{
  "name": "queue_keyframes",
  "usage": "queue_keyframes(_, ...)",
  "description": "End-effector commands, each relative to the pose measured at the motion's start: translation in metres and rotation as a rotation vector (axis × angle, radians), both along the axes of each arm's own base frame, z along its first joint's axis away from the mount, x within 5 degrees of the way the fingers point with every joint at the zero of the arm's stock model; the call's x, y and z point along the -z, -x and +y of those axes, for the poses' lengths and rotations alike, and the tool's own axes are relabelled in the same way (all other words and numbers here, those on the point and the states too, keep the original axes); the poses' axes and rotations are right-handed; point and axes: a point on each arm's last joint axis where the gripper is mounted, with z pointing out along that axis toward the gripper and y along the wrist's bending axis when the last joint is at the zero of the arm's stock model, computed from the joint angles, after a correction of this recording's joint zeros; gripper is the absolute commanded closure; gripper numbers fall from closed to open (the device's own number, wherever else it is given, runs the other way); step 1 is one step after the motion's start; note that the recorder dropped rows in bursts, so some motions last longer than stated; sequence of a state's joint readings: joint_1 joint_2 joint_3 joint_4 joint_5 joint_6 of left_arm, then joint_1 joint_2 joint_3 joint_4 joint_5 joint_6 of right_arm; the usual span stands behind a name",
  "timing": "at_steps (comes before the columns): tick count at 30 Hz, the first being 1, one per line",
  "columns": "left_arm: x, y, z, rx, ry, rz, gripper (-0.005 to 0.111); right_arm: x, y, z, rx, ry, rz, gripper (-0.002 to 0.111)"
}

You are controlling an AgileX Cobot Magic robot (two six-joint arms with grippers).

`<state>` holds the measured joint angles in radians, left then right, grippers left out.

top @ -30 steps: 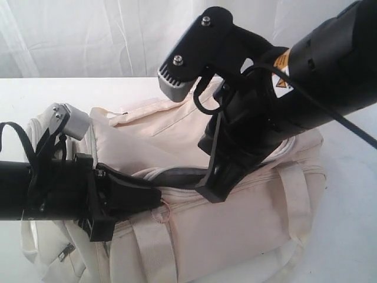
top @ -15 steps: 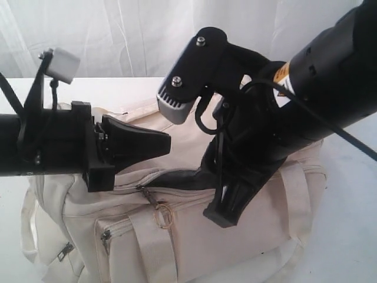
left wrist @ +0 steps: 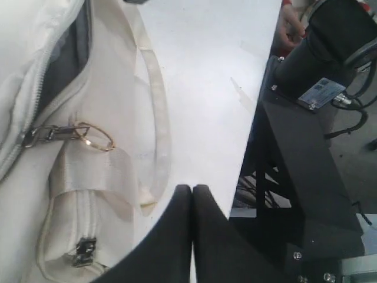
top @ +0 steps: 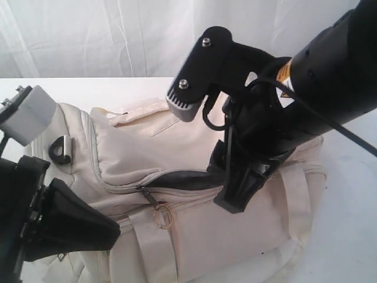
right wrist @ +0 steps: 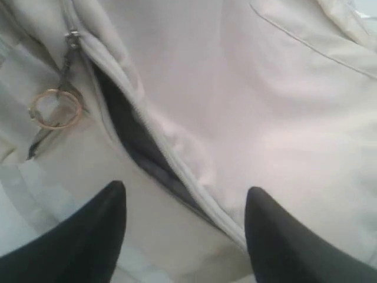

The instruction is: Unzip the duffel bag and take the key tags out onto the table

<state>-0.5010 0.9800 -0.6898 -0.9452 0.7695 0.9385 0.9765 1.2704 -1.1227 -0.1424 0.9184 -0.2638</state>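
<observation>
Now, duffel bag (top: 141, 150): you find it lying on the white table (top: 347, 236), cream fabric, zippered top facing up.
Main zipper (top: 182, 178): partly open; a dark slit shows grey lining between the two rows of teeth.
Zip pull (top: 154, 203): sits at the slit's left end in the exterior view; a thin gold ring (top: 162, 217) hangs from it against the front panel.
Left gripper (left wrist: 192, 188): jaws pressed together, holding nothing; low in front of the bag's left end, apart from the pull.
Right gripper (right wrist: 185, 197): jaws part open, empty, one finger each side of the slit; you cannot tell whether they touch the fabric.
</observation>
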Motion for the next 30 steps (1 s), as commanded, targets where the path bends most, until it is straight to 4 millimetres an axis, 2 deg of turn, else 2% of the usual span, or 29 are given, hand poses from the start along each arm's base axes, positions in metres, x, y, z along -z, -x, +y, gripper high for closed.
queue_keyframes(1,-0.013,0.002,-0.004,0.011,-0.037,-0.012,0.107,-0.003,-0.009,-0.010,0.164,0.035,-0.054,0.052)
queue_keyframes(6,-0.031,-0.009,-0.020,0.018,-0.177,-0.059,0.107,-0.003,-0.014,-0.019,0.232,0.119,-0.108,0.052)
queue_keyframes(9,-0.036,-0.014,-0.036,0.077,-0.318,-0.037,0.107,-0.002,-0.014,-0.024,0.259,0.161,-0.104,0.052)
queue_keyframes(12,-0.037,-0.012,-0.059,0.191,-0.399,-0.094,0.107,-0.002,-0.015,-0.025,0.262,0.174,-0.111,0.052)
queue_keyframes(16,-0.054,-0.005,-0.080,0.274,-0.448,-0.241,0.106,-0.005,-0.019,-0.032,0.329,0.224,-0.167,0.052)
queue_keyframes(19,-0.055,-0.004,-0.085,0.294,-0.535,-0.318,0.095,-0.007,-0.022,-0.040,0.395,0.276,-0.209,0.052)
queue_keyframes(22,-0.046,-0.006,-0.091,0.331,-0.617,-0.369,0.072,-0.007,-0.025,-0.047,0.430,0.294,-0.200,0.055)
queue_keyframes(25,-0.037,-0.008,-0.100,0.350,-0.638,-0.382,0.051,-0.006,-0.031,-0.054,0.473,0.285,-0.175,0.070)
queue_keyframes(29,-0.030,-0.015,-0.109,0.348,-0.668,-0.456,0.048,-0.010,-0.039,-0.067,0.462,0.240,-0.148,0.108)
queue_keyframes(30,-0.027,-0.016,-0.111,0.351,-0.675,-0.468,0.048,-0.012,-0.040,-0.071,0.457,0.211,-0.133,0.108)
